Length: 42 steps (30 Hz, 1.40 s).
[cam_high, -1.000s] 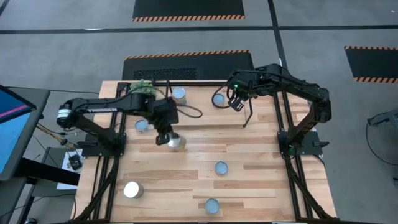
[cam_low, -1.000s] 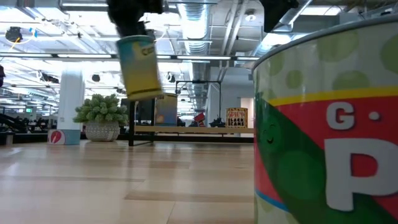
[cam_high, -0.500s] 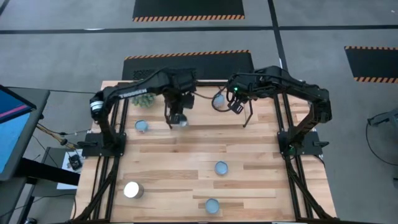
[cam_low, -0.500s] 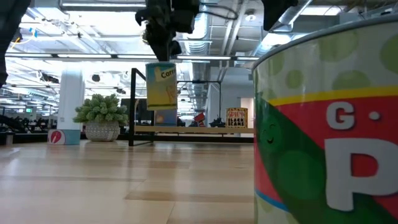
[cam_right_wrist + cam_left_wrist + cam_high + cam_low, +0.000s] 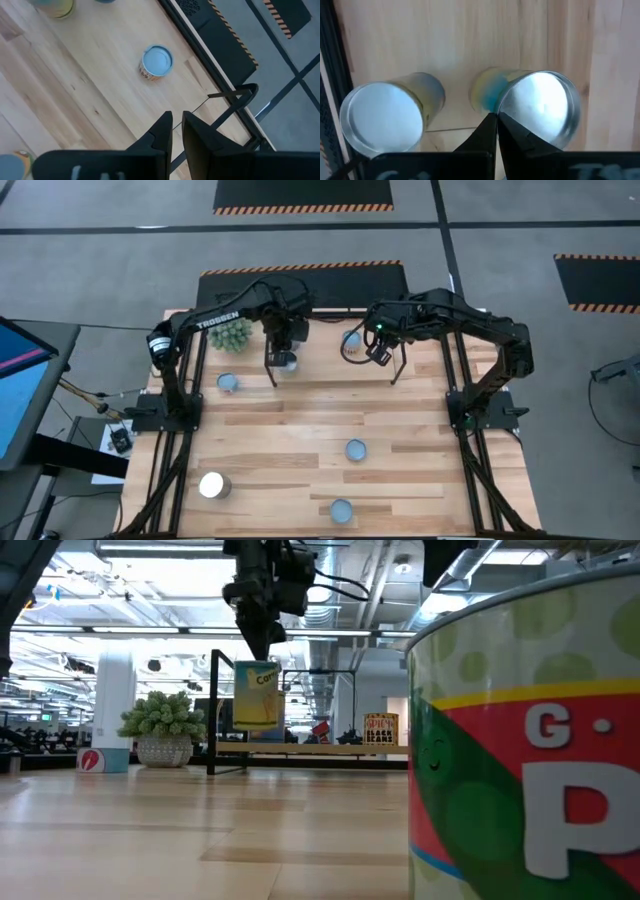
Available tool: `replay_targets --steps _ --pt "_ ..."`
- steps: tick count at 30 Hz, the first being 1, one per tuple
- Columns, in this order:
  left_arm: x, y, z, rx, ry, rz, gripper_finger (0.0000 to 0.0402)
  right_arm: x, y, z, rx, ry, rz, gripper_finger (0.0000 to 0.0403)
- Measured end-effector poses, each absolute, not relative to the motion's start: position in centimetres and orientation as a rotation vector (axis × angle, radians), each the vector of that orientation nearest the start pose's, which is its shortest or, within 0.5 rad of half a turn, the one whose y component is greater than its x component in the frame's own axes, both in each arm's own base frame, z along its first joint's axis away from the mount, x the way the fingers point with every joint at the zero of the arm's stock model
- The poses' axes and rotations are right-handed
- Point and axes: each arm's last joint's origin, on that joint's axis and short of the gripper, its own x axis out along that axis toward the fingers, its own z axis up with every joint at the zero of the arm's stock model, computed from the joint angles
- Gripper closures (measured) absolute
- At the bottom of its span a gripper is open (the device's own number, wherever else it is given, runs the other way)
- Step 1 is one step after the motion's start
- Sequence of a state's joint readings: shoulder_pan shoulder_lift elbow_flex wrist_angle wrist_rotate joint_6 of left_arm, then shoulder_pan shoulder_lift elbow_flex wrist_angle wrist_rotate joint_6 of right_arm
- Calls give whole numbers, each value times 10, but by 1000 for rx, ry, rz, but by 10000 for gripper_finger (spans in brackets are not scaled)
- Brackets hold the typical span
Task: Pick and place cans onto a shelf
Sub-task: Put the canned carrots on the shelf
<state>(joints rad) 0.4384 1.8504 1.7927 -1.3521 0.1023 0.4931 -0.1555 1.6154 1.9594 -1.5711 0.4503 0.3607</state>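
The left gripper [image 5: 262, 628] is out over the far side of the table [image 5: 300, 430], at the left end of the shelf [image 5: 300, 749]. Its fingers [image 5: 495, 131] are pinched right together on the rim of a yellow-labelled can [image 5: 257, 695], which hangs straight below them. From table height the can's base shows just above the shelf's wood board (whether it touches, I cannot tell). Through the wrist camera, a second can [image 5: 385, 120] stands on the wood just beside the held one.

The right gripper [image 5: 375, 352] waits over the right half of the shelf, its fingers a narrow gap apart with nothing between them. A blue-topped can [image 5: 156, 61] stands on the board near it, apart from the fingers.

A potted plant [image 5: 230, 332] sits just left of the left gripper. Four more cans stand on the table: one near the plant [image 5: 229, 382], three toward the near edge [image 5: 355, 449] [image 5: 341, 511] [image 5: 212, 485].
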Motion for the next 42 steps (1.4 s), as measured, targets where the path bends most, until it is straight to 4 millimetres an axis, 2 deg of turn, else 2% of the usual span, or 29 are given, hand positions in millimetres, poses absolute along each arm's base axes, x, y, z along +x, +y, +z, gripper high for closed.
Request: replay_targets --steps 7,19,25,30,35,42 --pt "327 151 302 51 1403 -55 401 268 -58 418 125 1116 -747 338" --pt "328 151 302 30 1403 -23 401 268 -58 418 108 1121 -739 338" --pt "326 149 301 77 1429 -49 401 268 -58 418 108 1121 -739 338" --pt "328 149 302 29 1408 -35 401 268 -58 418 108 1121 -740 338" --pt "331 149 293 34 1442 -46 401 268 -58 418 109 1121 -740 338" --pt "333 154 290 70 1474 40 401 268 -58 418 109 1121 -739 338"
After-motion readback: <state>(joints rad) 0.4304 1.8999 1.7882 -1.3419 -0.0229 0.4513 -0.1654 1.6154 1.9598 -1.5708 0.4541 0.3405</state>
